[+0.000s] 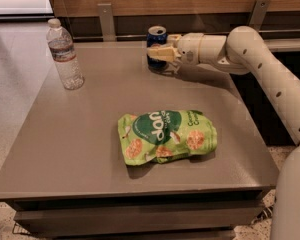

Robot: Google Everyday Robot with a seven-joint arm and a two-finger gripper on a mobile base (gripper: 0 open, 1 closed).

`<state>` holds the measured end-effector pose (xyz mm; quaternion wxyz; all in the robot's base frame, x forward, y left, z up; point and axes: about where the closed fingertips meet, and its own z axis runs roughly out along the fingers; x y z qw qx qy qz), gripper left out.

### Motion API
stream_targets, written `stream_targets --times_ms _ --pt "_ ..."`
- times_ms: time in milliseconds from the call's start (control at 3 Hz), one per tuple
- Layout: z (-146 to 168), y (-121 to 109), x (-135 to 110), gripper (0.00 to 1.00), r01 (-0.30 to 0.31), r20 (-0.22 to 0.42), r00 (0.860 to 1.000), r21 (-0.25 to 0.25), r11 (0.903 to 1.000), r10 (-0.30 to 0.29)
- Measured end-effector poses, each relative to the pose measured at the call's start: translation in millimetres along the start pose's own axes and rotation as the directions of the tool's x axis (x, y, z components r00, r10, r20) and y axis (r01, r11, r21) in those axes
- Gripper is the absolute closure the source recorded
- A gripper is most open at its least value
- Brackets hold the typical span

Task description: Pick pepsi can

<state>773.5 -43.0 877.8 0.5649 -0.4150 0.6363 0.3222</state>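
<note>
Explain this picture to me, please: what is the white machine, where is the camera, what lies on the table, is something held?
The white machine is a robot arm reaching in from the picture's right. One camera looks down on the table from its near side. The arm ends in its tool, which sits at the pepsi can near the far edge; whether it grips the can, I cannot tell. A water bottle stands far left, and a green snack bag lies in the middle.
</note>
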Motion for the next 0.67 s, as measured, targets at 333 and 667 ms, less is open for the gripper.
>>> stream_targets --times_ms 333,667 --pt "8 9 -30 1.0 0.029 -0.013 0.999 -0.026 0.9992 -0.03" --pt "7 26 -78 1.0 0.096 -0.013 0.995 -0.034 0.9948 -0.097"
